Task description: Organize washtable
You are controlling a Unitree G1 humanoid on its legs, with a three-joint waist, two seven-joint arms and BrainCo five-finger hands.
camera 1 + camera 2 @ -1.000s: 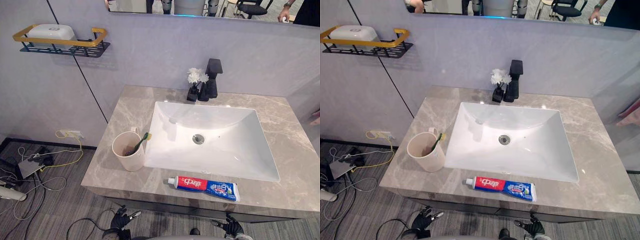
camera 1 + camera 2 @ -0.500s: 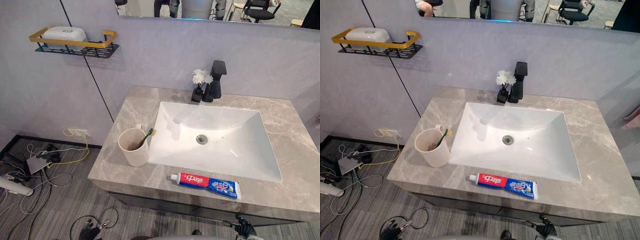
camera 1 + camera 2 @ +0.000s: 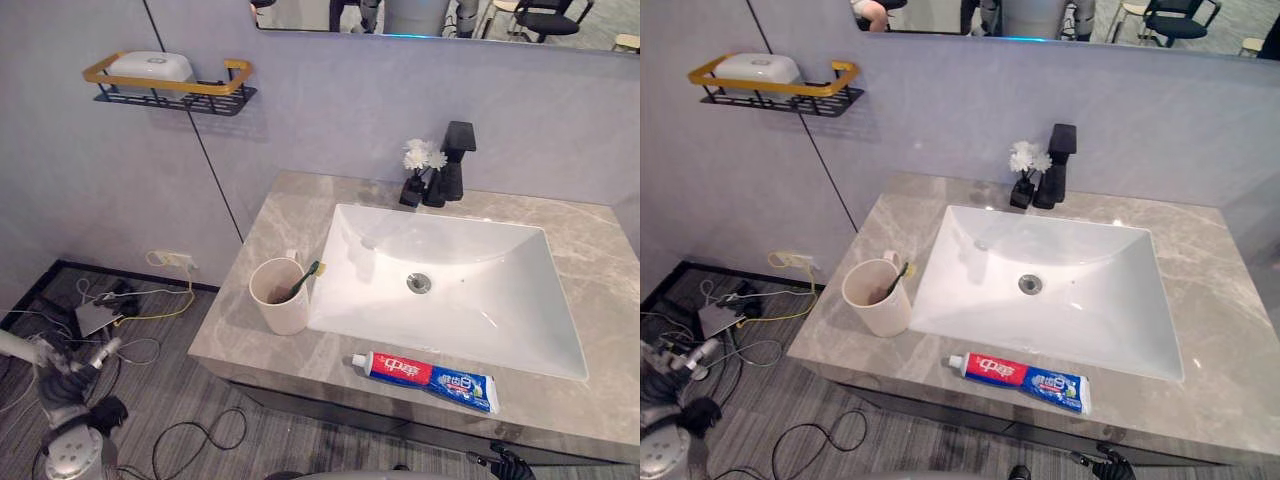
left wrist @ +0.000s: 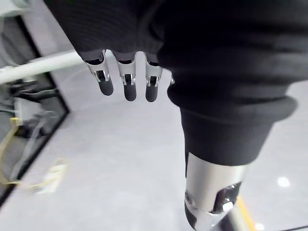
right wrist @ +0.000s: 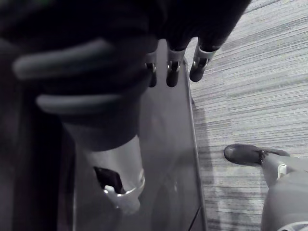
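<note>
Grey marble countertop mid-frame, white sink set in it. Beige cup holding green toothbrush stands left of sink; toothpaste tube lies lower right, along front edge. Left hand and right hand, each in own wrist view: fingers straight, relaxed, empty

The left robot hand and right robot hand wear black ribbed covers — silver fingers, dark tips.
</note>
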